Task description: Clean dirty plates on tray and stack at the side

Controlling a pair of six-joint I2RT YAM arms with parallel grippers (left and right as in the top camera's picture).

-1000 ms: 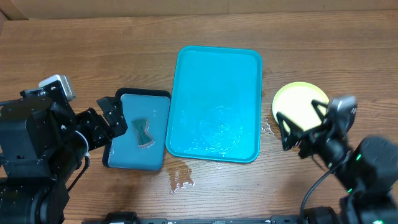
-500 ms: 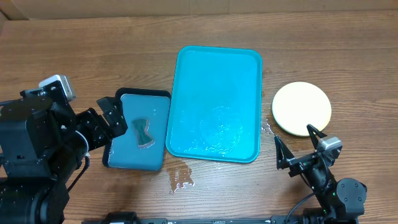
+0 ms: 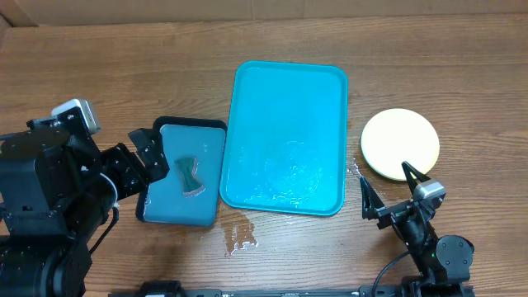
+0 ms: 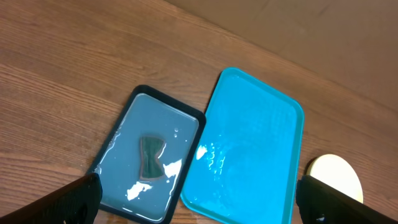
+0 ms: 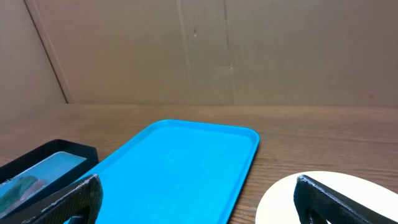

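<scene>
Worktop scene, read from left to right. Left claw is hovering with its fingers spread wide and gripping nothing, just beside the left rim of the dark-rimmed tray, in whose shallow water a sponge is lying. Beside it the turquoise tray is sitting wet and bare, its left rim touching or almost touching the dark-rimmed tray. A puddle is lying on the wood just in front of the two. To the right, and apart from the turquoise tray, the plates are showing from above as one pale yellow disc; how many are lying under the top one cannot be told. Right claw is hovering clear of the near edge of that disc, fingers wide apart and holding nothing.

Judgement: with no plate on the turquoise tray, washing and stacking are appearing complete, and the release at the stack is looking finished. The next move is calling for little more than keeping the right claw still, clear of the disc's near edge. Open room is lying behind all the things and at the far right; the gap between the turquoise tray and the plates is running narrow.
</scene>
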